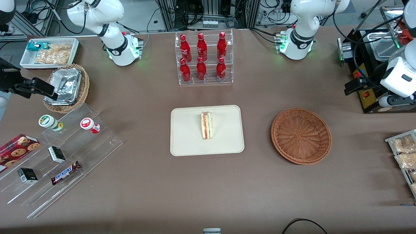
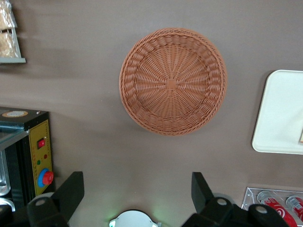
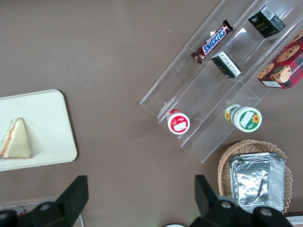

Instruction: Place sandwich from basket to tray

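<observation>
The sandwich (image 1: 207,125), a white bread wedge with red-orange and green filling, lies on the cream tray (image 1: 188,143) at the table's middle; the right wrist view shows both the sandwich (image 3: 15,140) and the tray (image 3: 47,118). The round reddish-brown basket (image 1: 301,136) is empty and sits beside the tray, toward the working arm's end. The left arm's gripper (image 1: 353,87) is open and empty, raised high above the table beside the black appliance, well apart from the basket. In the left wrist view the gripper (image 2: 136,182) hangs over bare table with the basket (image 2: 173,81) and the tray's edge (image 2: 279,113) below.
An acrylic rack of red bottles (image 1: 204,58) stands farther from the front camera than the tray. A black appliance (image 1: 367,65) and packets on a rack (image 1: 404,152) lie at the working arm's end. A clear stepped shelf with snacks (image 1: 61,156), a tan basket with foil container (image 1: 66,87) and a white bin (image 1: 50,52) lie toward the parked arm's end.
</observation>
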